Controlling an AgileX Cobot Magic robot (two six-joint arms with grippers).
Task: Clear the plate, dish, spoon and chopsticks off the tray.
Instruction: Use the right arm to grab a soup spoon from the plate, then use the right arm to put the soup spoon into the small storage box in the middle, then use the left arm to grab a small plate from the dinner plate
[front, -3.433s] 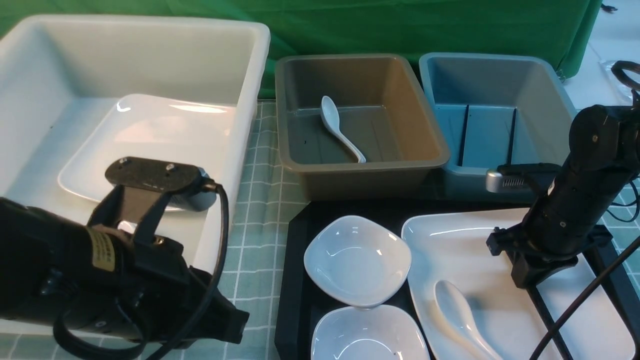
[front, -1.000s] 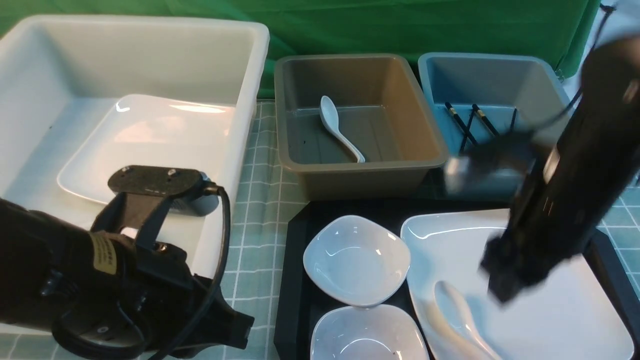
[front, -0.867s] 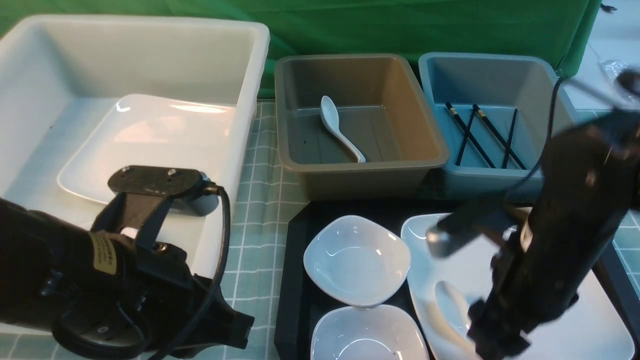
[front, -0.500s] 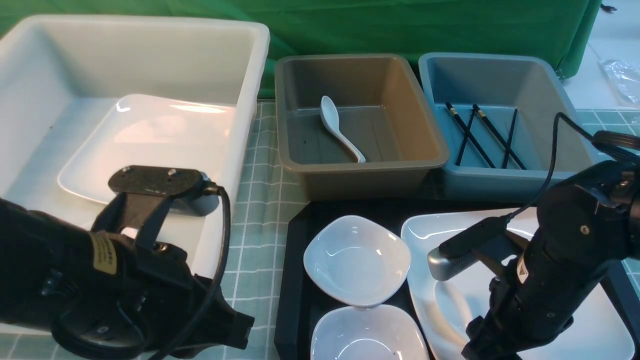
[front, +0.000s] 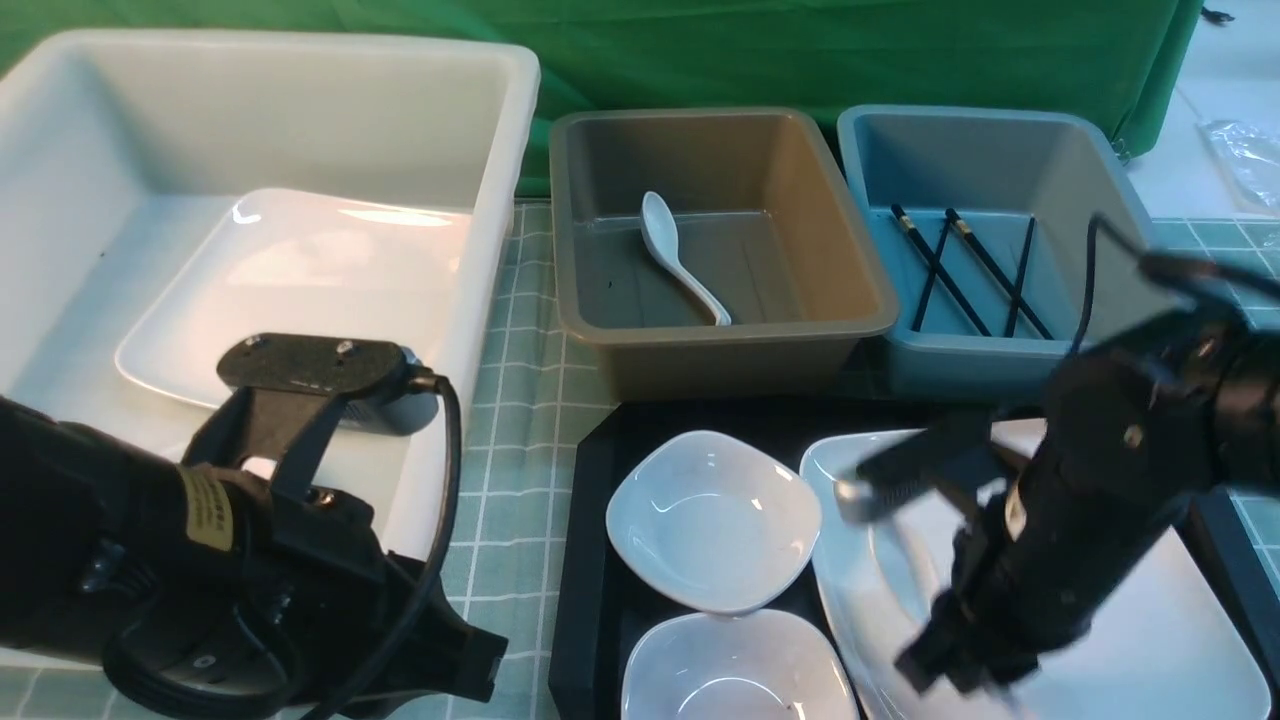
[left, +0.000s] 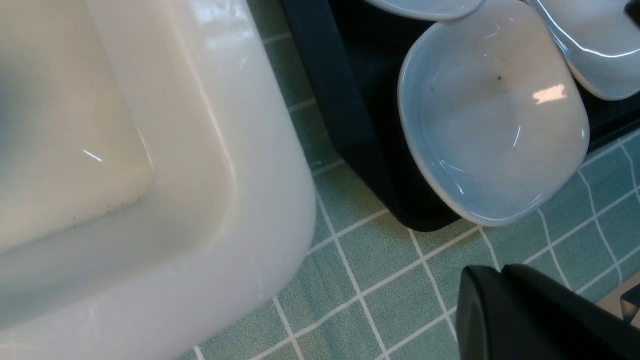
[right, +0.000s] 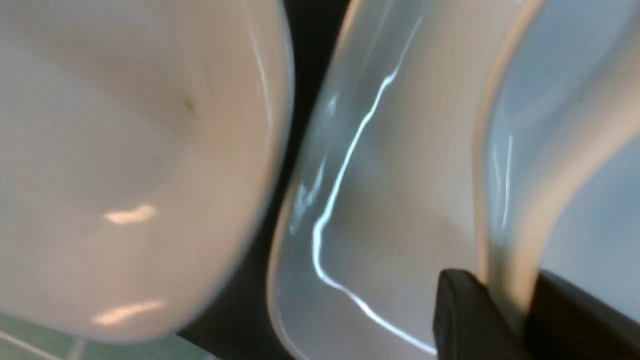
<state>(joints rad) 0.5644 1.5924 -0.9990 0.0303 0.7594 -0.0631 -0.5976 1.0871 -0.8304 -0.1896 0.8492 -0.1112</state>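
My right gripper (front: 950, 670) is low over the large white plate (front: 1150, 640), which lies on the black tray (front: 590, 560). In the right wrist view it (right: 507, 285) is shut on the handle of the white spoon (right: 505, 210); the plate (right: 400, 175) lies beneath. The arm is blurred in the front view. Two small white dishes (front: 712, 520) (front: 735, 675) sit on the tray's left part. Black chopsticks (front: 965, 270) lie in the blue tub. My left gripper (left: 502, 270) is shut and empty above the tablecloth, beside the tray's corner (left: 350, 125) and the near dish (left: 492, 130).
A big white tub (front: 500, 200) at the left holds another large plate (front: 300, 280). A brown tub (front: 840, 260) behind the tray holds a second white spoon (front: 680, 255). The blue tub (front: 1100, 190) stands to its right. Green checked cloth covers the table.
The right arm left the chopsticks in the blue tub, swung down over the plate and closed on the spoon; it has since shifted slightly and is blurred. The left arm has barely moved.
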